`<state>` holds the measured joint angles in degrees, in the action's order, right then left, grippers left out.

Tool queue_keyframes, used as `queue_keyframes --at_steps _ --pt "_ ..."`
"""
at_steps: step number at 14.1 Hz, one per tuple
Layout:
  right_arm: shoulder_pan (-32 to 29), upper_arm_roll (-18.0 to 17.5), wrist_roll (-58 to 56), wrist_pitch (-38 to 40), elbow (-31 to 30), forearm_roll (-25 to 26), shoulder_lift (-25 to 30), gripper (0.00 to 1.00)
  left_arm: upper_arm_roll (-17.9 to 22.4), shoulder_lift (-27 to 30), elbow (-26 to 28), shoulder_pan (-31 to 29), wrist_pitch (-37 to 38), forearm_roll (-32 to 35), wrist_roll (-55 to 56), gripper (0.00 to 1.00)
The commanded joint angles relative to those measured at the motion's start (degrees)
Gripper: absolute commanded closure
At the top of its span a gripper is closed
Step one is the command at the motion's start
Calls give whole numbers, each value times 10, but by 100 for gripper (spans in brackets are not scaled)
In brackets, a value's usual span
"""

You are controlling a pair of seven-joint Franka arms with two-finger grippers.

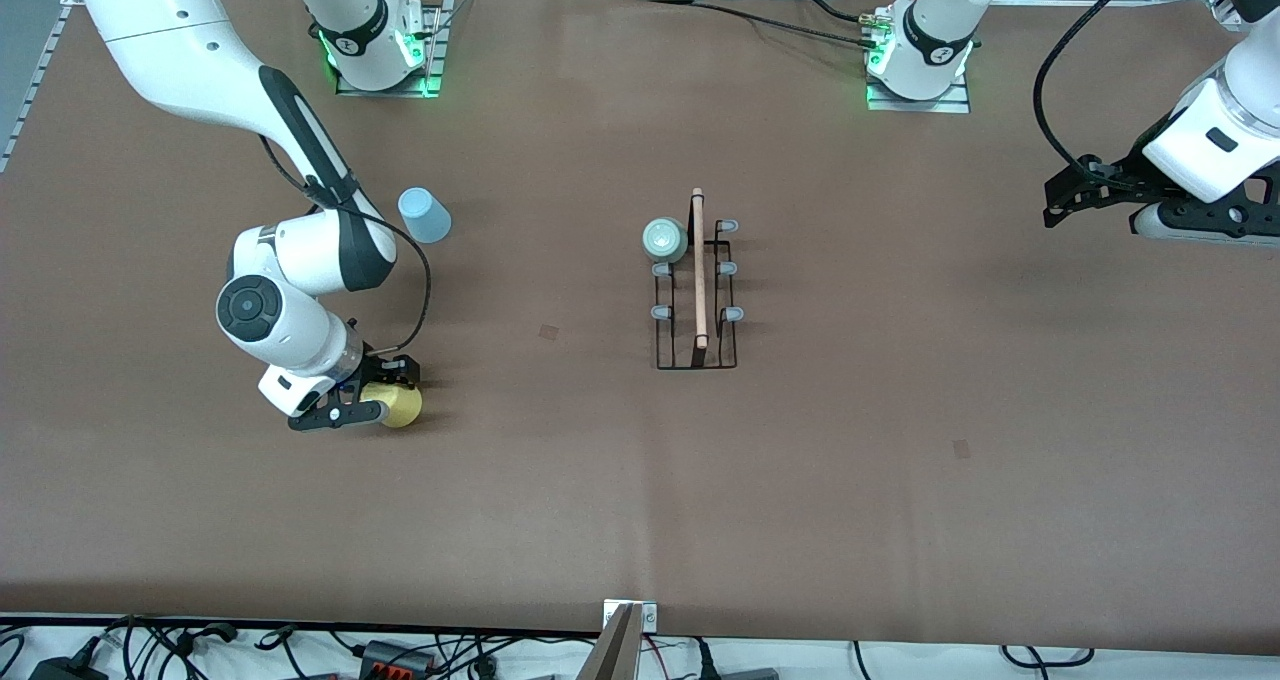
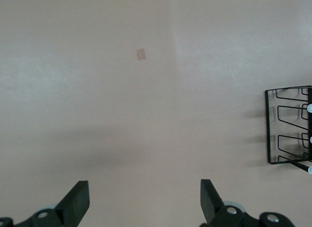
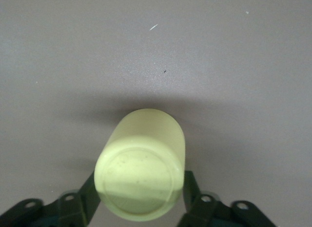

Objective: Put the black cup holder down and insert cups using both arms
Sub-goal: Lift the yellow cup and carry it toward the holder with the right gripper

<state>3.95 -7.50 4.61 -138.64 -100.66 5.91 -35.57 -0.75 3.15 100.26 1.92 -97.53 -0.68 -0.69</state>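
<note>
Right gripper [image 1: 385,392], low at the right arm's end of the table: fingers set on either side of the yellow cup [image 1: 398,404], which stands upside down between them. Light blue cup [image 1: 425,215]: upside down, farther from the front camera than that gripper. Black cup holder [image 1: 697,295]: mid-table between both grippers, pale green cup [image 1: 664,239] on one of its pegs. Left gripper [image 2: 144,201]: fingers apart, empty, over the left arm's end of the table.

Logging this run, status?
Right gripper closing on yellow cup. Left gripper open, waiting at its table end. Green cup on holder; blue cup loose.
</note>
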Motion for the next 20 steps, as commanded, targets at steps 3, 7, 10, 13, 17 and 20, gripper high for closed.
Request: queue_keyframes --at_steps 3,7,10,13,17,20 --pt "-4 5 -21 -8 -4 3 6 49 5 0 -2 4 -2 -8 -8 0" --pt "18 5 -8 35 -1 -5 68 67 5 1 -2 4 -2 -8 -8 0" --pt "71 5 82 131 30 -13 139 68 5 1 -2 4 -2 -8 -8 0" --pt "147 3 221 159 59 -55 162 68 5 1 -2 4 -2 -8 -8 0" --pt "270 3 411 156 113 -35 119 68 5 0 -2 4 -2 -8 -8 0" --pt "319 4 478 151 137 -3 82 68 5 1 -2 4 -2 -8 -8 0"
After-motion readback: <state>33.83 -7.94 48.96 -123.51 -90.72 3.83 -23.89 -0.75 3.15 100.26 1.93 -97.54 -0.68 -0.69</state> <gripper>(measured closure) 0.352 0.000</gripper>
